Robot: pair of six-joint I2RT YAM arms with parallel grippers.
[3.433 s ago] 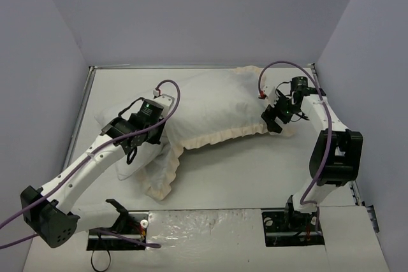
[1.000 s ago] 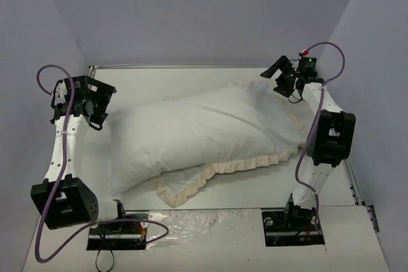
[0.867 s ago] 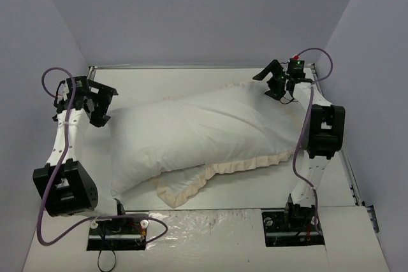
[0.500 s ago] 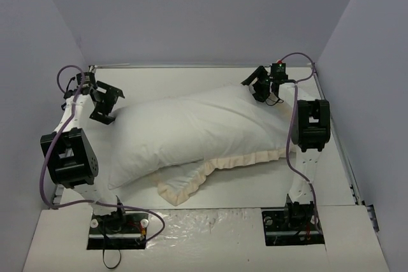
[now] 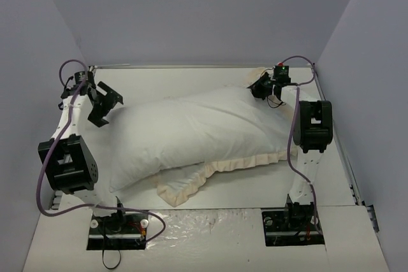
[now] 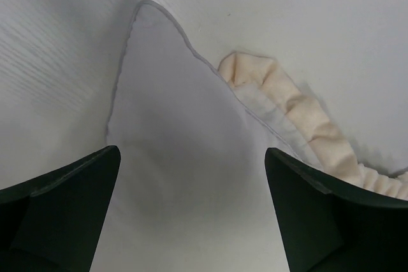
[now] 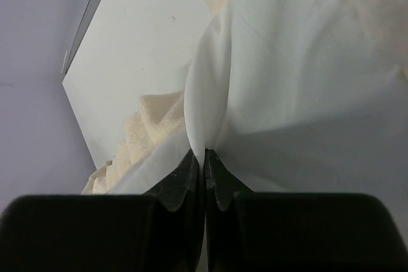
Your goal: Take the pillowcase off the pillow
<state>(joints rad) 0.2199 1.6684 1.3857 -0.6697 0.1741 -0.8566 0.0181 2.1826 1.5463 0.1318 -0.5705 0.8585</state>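
Note:
The pillow [image 5: 146,138], plump and plain white, lies slanted across the table, its left end bare. The pillowcase [image 5: 237,162] covers the right part, with its cream frill along the near edge and at the far right corner. My right gripper [image 5: 259,87] is at that far corner. In the right wrist view the right gripper [image 7: 204,155] is shut on a fold of the pillowcase's white cloth [image 7: 210,93], with the frill [image 7: 150,122] beside it. My left gripper [image 5: 108,109] hangs open by the pillow's far left corner. In the left wrist view the left gripper [image 6: 191,154] straddles the piped pillow corner [image 6: 166,132], apart from it, with frill [image 6: 306,116] peeking out beside.
The white table [image 5: 191,78] has a metal rim along the back and left side, and grey walls close it in on three sides. Both arm bases [image 5: 118,224] [image 5: 296,218] stand at the near edge. A loose flap of frilled cover [image 5: 182,189] lies by the pillow's near side.
The right gripper moved left onto the far right corner and went from open to shut on the cloth. The left gripper swung in toward the pillow's left corner, going from shut to open.

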